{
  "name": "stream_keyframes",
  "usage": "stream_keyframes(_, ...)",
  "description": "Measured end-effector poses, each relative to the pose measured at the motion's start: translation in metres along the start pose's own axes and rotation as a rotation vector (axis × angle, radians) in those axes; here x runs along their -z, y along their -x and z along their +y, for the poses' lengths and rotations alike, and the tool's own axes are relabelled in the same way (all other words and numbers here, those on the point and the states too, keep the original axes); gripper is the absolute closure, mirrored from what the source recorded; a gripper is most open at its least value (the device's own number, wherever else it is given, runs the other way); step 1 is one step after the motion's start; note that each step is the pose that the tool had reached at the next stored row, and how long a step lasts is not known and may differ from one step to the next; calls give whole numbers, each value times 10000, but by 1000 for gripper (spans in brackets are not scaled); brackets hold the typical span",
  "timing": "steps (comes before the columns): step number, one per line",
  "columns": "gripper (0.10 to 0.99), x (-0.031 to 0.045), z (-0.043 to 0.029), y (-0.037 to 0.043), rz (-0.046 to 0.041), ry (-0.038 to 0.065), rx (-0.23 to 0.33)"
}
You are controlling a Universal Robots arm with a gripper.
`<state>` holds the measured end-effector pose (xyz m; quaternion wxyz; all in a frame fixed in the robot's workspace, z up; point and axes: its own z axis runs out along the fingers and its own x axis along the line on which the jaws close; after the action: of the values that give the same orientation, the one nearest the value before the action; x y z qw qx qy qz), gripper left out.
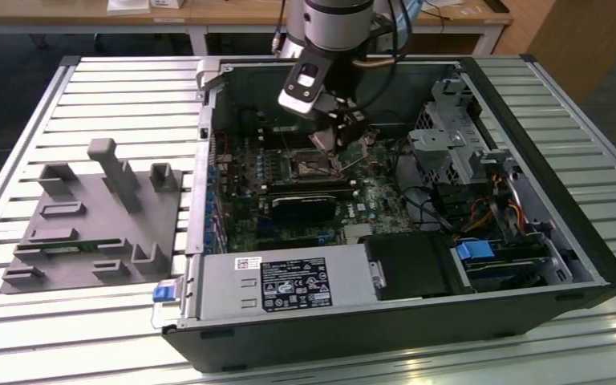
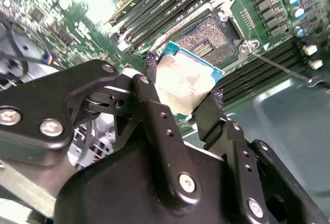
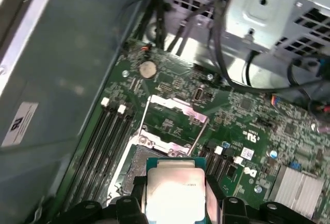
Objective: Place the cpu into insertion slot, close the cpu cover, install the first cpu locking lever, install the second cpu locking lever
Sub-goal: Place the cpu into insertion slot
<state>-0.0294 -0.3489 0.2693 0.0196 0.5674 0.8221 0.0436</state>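
- On the exterior view's left, we see a grey moulded fixture (image 1: 94,216) lying on the slatted metal counter (image 1: 126,88), well apart from the work.
- Just beside it stands the open computer case (image 1: 597,273), with a labelled power supply (image 1: 286,285) along its near edge and the green board inside.
- Over the middle of the board, the arm reaches down into the case. Its pincer (image 1: 340,140) hangs close above the insertion slot (image 1: 314,164), and a black rounded block (image 1: 308,207) sits just in front of that slot.
- In the second wrist view, the pincer (image 2: 183,87) is closed to the width of the cpu (image 2: 183,82). Its two black fingers (image 2: 152,87) press on opposite edges of the chip, whose silvery top faces the camera.
- We see the cpu held tilted in the air, near one corner of the insertion slot (image 2: 209,38) and not seated in it. The slot's dark centre lies bare.
- Long memory slots (image 2: 165,2) run beside the socket, and a thin metal lever (image 2: 283,67) sticks out on its other side.
- In the first wrist view, the cpu (image 3: 175,190) is in front and the cpu cover (image 3: 178,108) is swung open beyond the slot, near a coin battery (image 3: 148,69).
- On the exterior view's right, a metal drive cage (image 1: 447,120) and cables fill the case's end.
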Motion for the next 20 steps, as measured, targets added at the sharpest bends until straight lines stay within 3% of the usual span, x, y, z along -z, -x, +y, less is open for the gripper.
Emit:
stream_keyframes(13, 549, -40, -4, 0, -221, 40, -2333)
stream_keyframes(20, 549, -115, -11, -35, -262, 46, -2754)
